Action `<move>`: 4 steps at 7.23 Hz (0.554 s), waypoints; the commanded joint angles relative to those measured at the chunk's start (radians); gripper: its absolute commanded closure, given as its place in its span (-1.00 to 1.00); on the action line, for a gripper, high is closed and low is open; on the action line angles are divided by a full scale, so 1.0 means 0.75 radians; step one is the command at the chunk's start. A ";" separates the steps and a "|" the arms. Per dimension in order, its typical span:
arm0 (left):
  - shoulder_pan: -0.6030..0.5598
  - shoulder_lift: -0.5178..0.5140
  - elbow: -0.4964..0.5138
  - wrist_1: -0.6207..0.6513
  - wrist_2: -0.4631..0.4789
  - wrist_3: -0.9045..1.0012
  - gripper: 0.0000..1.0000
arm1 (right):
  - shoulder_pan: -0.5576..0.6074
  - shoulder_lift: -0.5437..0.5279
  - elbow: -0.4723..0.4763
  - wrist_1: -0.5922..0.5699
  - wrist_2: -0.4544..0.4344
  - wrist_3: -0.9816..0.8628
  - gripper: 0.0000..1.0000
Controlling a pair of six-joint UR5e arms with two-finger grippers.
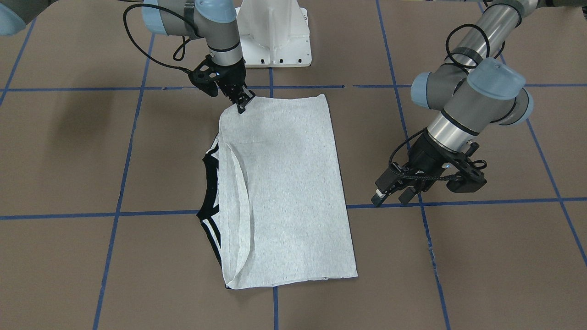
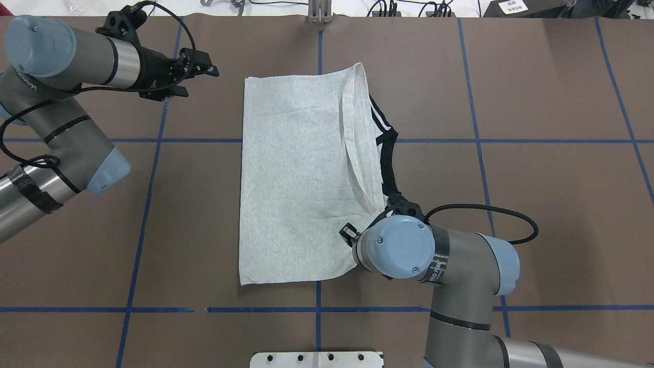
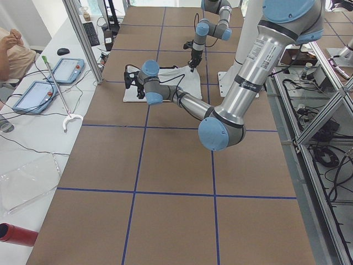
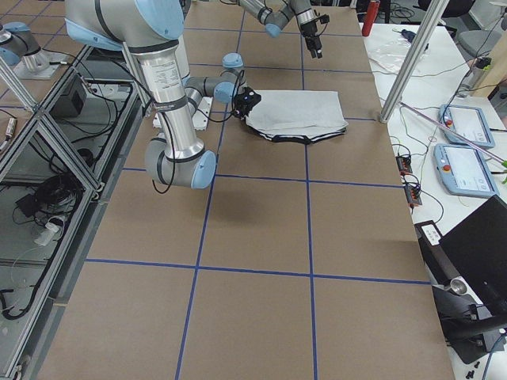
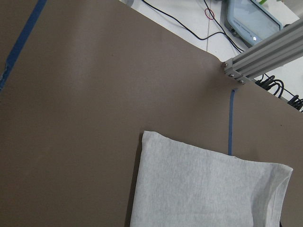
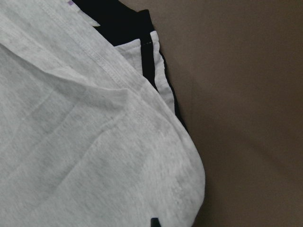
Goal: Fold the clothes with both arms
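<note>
The T-shirt (image 1: 293, 183) lies folded into a long grey rectangle in the middle of the counter (image 1: 481, 266). Its long edges run from the robot's side toward the operators' side. On the robot's left the long edge is straight and single. On the robot's right the upper layer ends in a curved, loose edge, and the black-and-white striped trim (image 1: 212, 183) sticks out from under it. The short edge on the operators' side lies flat.

The right tool (image 1: 241, 104) stands down on the shirt's corner, at the robot's side and on its right. Its fingers look drawn close together there. We cannot tell if cloth is between them. The white pedestal (image 1: 275, 41) is just behind this corner, so the room there is narrow.

The left tool (image 1: 392, 198) is spread wide and holds nothing. It is well above the counter beside a blue tape line (image 1: 504, 201), on the robot's left of the shirt and apart from it. A strip of brown counter shows between this tool and the straight edge. More brown counter surrounds the other edges. An aluminium post (image 5: 265, 49) stands at the counter's border beyond the far corner.
</note>
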 commanded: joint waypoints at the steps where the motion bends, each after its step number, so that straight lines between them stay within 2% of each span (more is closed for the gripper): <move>1: 0.171 0.028 -0.179 0.187 0.028 -0.233 -0.95 | 0.004 -0.022 0.046 -0.004 0.002 0.000 1.00; 2: 0.316 0.030 -0.319 0.407 0.164 -0.268 -0.95 | 0.004 -0.032 0.050 -0.002 0.004 0.000 1.00; 4: 0.509 0.060 -0.510 0.729 0.219 -0.333 -0.95 | 0.004 -0.038 0.050 0.002 0.004 -0.002 1.00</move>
